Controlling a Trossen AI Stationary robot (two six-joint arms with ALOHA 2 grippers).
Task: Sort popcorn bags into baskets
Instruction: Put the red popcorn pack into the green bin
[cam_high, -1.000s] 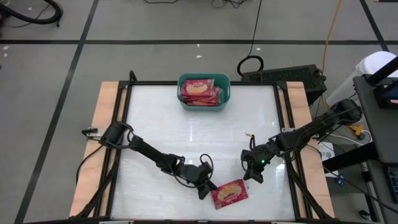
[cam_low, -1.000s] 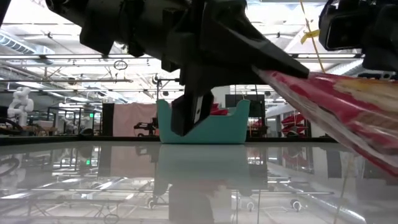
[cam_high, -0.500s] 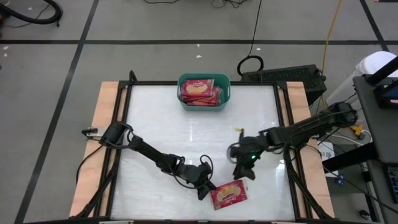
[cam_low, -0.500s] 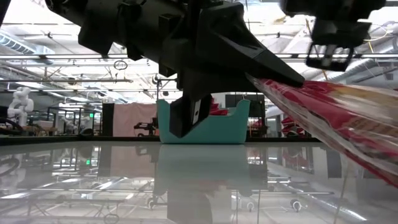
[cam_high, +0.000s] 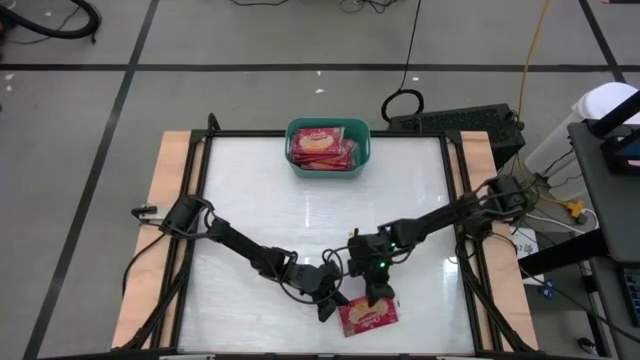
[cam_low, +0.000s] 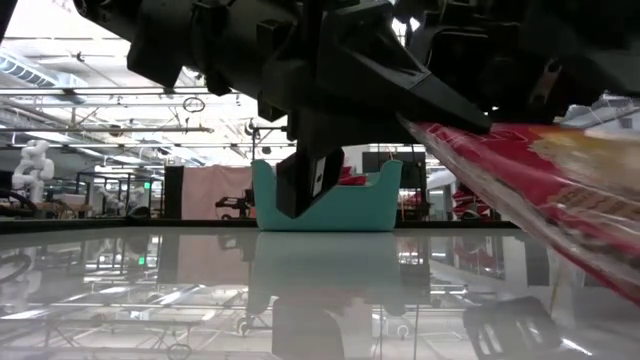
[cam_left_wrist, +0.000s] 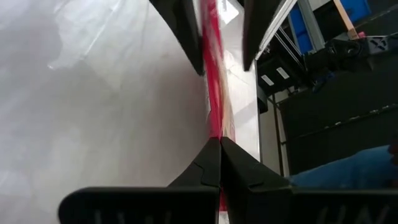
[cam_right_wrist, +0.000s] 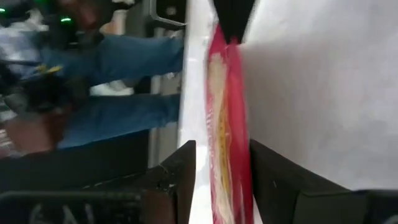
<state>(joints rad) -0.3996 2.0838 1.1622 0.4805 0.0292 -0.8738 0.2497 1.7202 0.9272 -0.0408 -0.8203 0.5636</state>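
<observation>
Overhead: white table (cam_high: 250, 190) with teal basket (cam_high: 328, 161) of red popcorn bags at the far edge; near the front edge, left gripper (cam_high: 334, 306) clamped on a popcorn bag (cam_high: 368, 314); right gripper (cam_high: 379, 293) at its opposite edge.

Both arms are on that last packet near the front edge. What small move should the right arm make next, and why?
Probably close the right gripper on the popcorn bag. The left gripper is shut on the bag's edge, holding it tilted off the table, and in the right wrist view the bag sits between the right fingers, which stand open. A handover looks set up, toward the teal basket.
</observation>
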